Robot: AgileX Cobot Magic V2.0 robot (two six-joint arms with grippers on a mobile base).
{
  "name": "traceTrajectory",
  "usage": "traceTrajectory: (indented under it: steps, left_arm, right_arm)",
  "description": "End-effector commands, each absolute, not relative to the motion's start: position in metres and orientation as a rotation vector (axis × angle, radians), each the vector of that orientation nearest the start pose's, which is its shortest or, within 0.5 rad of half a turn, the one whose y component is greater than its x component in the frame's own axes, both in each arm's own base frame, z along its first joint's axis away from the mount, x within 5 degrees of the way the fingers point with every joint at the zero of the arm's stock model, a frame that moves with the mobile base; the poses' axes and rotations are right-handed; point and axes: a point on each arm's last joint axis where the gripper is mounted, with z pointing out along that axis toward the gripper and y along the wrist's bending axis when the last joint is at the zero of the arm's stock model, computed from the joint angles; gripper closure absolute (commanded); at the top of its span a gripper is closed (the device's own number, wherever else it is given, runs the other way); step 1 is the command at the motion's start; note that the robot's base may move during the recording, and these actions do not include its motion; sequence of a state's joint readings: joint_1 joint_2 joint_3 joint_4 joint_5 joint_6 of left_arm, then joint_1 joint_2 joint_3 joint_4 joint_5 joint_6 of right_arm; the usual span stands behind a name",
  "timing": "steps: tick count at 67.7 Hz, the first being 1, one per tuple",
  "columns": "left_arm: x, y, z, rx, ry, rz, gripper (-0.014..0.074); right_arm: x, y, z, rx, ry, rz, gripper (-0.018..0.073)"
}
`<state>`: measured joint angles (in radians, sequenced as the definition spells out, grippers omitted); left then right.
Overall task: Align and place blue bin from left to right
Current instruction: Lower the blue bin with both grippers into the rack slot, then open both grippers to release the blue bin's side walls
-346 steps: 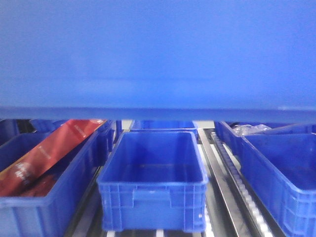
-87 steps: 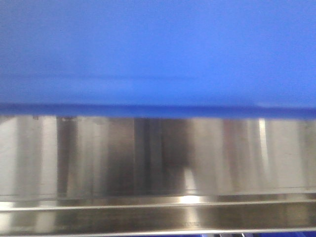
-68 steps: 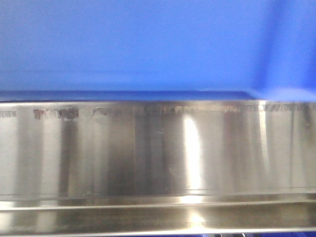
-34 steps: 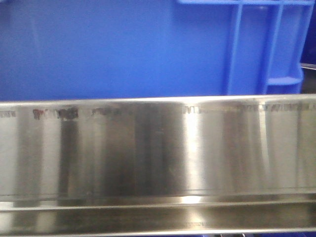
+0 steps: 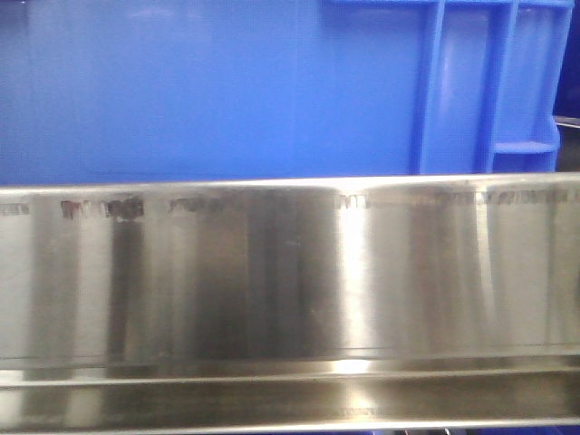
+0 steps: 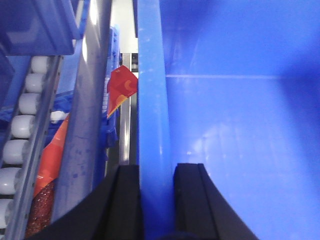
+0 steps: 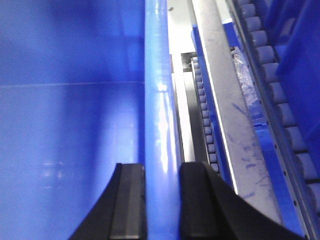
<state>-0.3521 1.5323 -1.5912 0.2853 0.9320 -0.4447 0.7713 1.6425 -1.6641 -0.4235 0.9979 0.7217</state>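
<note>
Two left fingers (image 6: pixel 192 200) clamping one blue bin (image 6: pixel 240 130) rim, two right fingers (image 7: pixel 127 200) clamping opposite rim

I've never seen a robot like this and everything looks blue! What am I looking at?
It's a robot with two arms, each ending in a gripper, like a pinching hand. One picture looks out from the robot's front: the blue bin side on, showing over a shiny metal rail. The other two come from wrist cameras. The left gripper pinches one bin wall, the right gripper the opposite wall, a black finger on each side. Beside the bin are white rollers and a red packet.
</note>
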Motion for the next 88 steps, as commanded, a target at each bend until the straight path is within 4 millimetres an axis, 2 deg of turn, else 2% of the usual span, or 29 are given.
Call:
traceTrajectory:
  steps: [1,6,10,13,16,22,29,49,56,60,74,80,88]
  left_arm:
    - [0.321,-0.110,0.420,0.000,2.208,-0.203,0.0646]
    - [0.321,-0.110,0.420,0.000,2.208,-0.203,0.0513]
    - [0.321,-0.110,0.420,0.000,2.208,-0.203,0.0377]
    - [0.321,-0.110,0.420,0.001,2.207,-0.200,0.0281]
    - [0.321,-0.109,0.420,0.005,2.207,-0.182,0.0222]
    - [0.321,-0.107,0.419,0.012,2.216,-0.139,0.0115]
    - [0.319,-0.106,0.420,0.012,2.215,-0.137,0.0078]
    - [0.308,-0.100,0.434,0.012,2.171,-0.131,0.0078]
    - [0.301,-0.097,0.442,0.008,2.149,-0.139,0.0101]
    - [0.295,-0.095,0.447,0.003,2.135,-0.149,0.0163]
    - [0.277,-0.089,0.466,-0.002,2.060,-0.178,0.0549]
    - [0.274,-0.087,0.472,0.000,2.027,-0.191,0.0711]
    - [0.262,-0.086,0.480,-0.015,2.013,-0.248,0.0707]
  right_arm:
    - [0.279,0.241,0.404,-0.218,2.238,0.334,0.0626]
    - [0.279,0.241,0.404,-0.230,2.236,0.328,0.0601]
    - [0.279,0.241,0.404,-0.238,2.235,0.324,0.0488]
    - [0.279,0.241,0.404,-0.237,2.235,0.324,0.0371]
    - [0.278,0.240,0.404,-0.235,2.239,0.320,0.0286]
    - [0.276,0.238,0.407,-0.232,2.236,0.322,0.0214]
    - [0.273,0.235,0.413,-0.238,2.222,0.326,0.0222]
    - [0.263,0.224,0.426,-0.248,2.207,0.316,0.0222]
    - [0.258,0.220,0.433,-0.252,2.190,0.325,0.0234]
    - [0.256,0.217,0.437,-0.249,2.180,0.331,0.0274]
    - [0.243,0.205,0.455,-0.239,2.129,0.364,0.0547]
    - [0.238,0.200,0.461,-0.246,2.109,0.369,0.0617]
    - [0.229,0.191,0.473,-0.234,2.077,0.392,0.0644]
